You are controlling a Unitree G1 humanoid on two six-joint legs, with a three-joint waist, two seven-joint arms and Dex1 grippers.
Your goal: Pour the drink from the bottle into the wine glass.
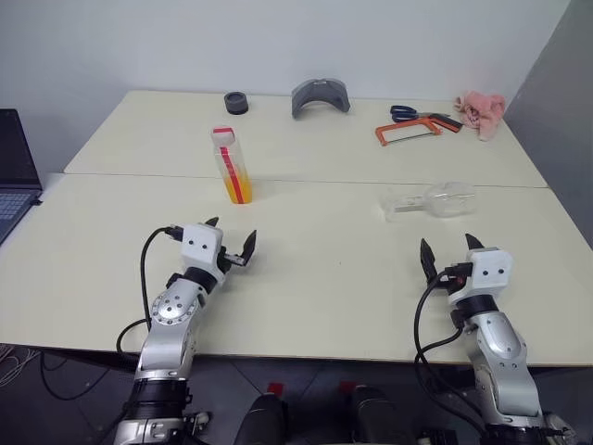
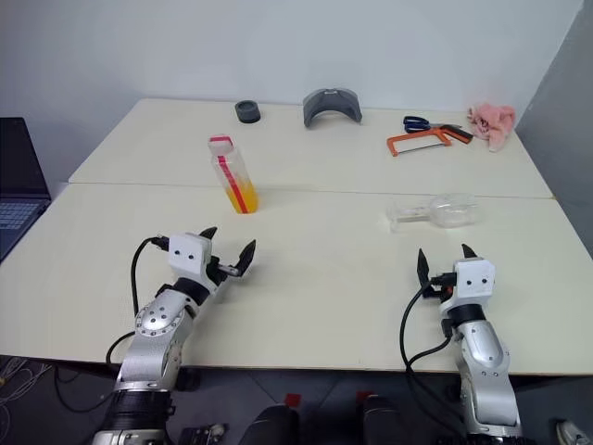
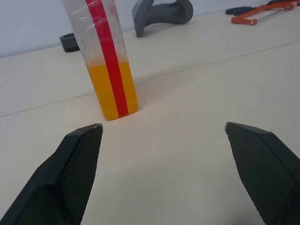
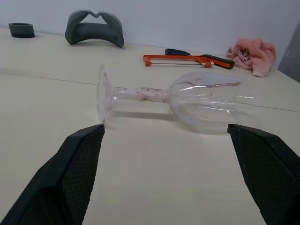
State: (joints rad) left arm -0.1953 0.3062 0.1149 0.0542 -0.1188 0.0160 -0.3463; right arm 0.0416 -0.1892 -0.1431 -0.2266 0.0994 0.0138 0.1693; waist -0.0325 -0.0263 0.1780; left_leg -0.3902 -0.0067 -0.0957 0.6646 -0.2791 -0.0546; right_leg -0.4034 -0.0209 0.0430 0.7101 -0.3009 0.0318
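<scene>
Both pincers hover released at the bench's (image 1: 306,306) near edge, left pincer (image 1: 232,243) facing the upright bottle (image 1: 232,165) of orange drink (image 1: 235,188), right pincer (image 1: 450,250) facing the wine glass (image 1: 432,200) lying on its side, well apart from the bottle.

Laptop (image 1: 14,171) was cut off by the frame's left edge, only a corner visible. Bottle (image 3: 104,61) lost its cap and upper body past the left wrist view's top edge. Scissors (image 1: 404,112) were partly hidden behind the hacksaw (image 1: 408,131).
</scene>
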